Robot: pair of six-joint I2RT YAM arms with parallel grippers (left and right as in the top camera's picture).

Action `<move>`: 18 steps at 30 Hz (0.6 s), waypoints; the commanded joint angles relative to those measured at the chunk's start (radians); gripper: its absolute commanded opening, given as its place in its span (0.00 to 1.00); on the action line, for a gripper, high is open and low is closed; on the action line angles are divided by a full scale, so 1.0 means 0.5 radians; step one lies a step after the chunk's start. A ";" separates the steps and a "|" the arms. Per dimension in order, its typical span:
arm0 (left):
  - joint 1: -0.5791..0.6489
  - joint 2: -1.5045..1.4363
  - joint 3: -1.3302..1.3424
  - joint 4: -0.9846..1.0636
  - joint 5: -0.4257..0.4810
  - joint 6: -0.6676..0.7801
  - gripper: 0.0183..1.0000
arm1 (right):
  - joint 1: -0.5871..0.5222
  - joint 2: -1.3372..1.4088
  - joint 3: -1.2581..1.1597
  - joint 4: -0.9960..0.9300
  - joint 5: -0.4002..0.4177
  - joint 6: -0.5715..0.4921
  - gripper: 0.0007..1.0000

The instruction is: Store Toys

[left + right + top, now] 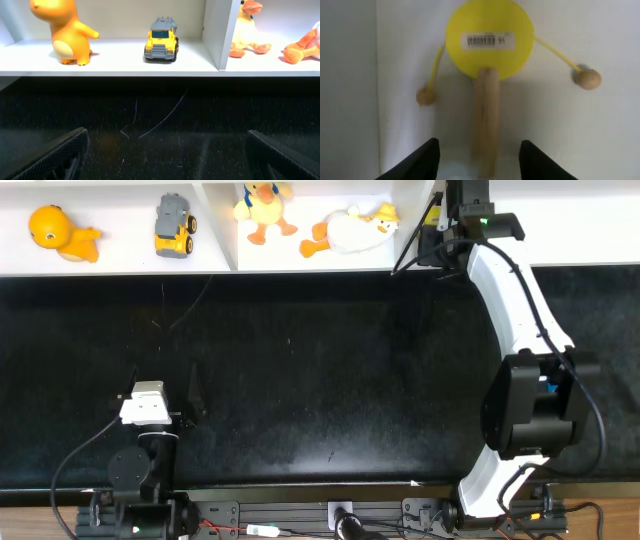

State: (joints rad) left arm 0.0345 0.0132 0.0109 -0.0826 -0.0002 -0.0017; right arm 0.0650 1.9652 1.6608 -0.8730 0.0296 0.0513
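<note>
Nearest: left pincer (166, 134) sat low over black counter (320, 360), fingers spread wide, nothing held. Beyond it, white shelf (120, 268) ran along counter's far edge. Left compartment held orange toy figure (62, 232), upright, and yellow toy truck (174, 226) apart to its right, nose toward counter. Past a divider, next compartment held yellow plush duck (264, 210) sitting up, then white plush duck (352, 230) on its side just beside it. At far right, right arm (520, 300) reached into shelf's right compartment. There right pincer (480, 145) was part open, one finger either side of wooden handle (486, 115) of yellow drum rattle (489, 40); gaps showed on both sides, so no grip. Rattle lay against white shelf surface, its two wooden beads (587, 78) splayed out on strings, one each side.
</note>
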 commanded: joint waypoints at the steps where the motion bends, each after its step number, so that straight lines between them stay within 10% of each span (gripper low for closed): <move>1: 0.011 -0.021 -0.006 -0.002 0.016 -0.030 1.00 | -0.089 -0.214 -0.049 -0.106 -0.018 -0.008 0.55; 9: 0.011 -0.021 -0.006 -0.002 0.016 -0.030 1.00 | -0.362 -0.883 -0.763 -0.132 -0.006 -0.008 1.00; 18: 0.011 -0.021 -0.006 -0.002 0.016 -0.030 1.00 | -0.385 -1.762 -1.369 -0.192 -0.007 -0.007 0.99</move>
State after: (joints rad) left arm 0.0345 0.0132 0.0109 -0.0826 -0.0002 -0.0017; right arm -0.1303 1.1625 1.0260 -0.9722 0.0296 0.0483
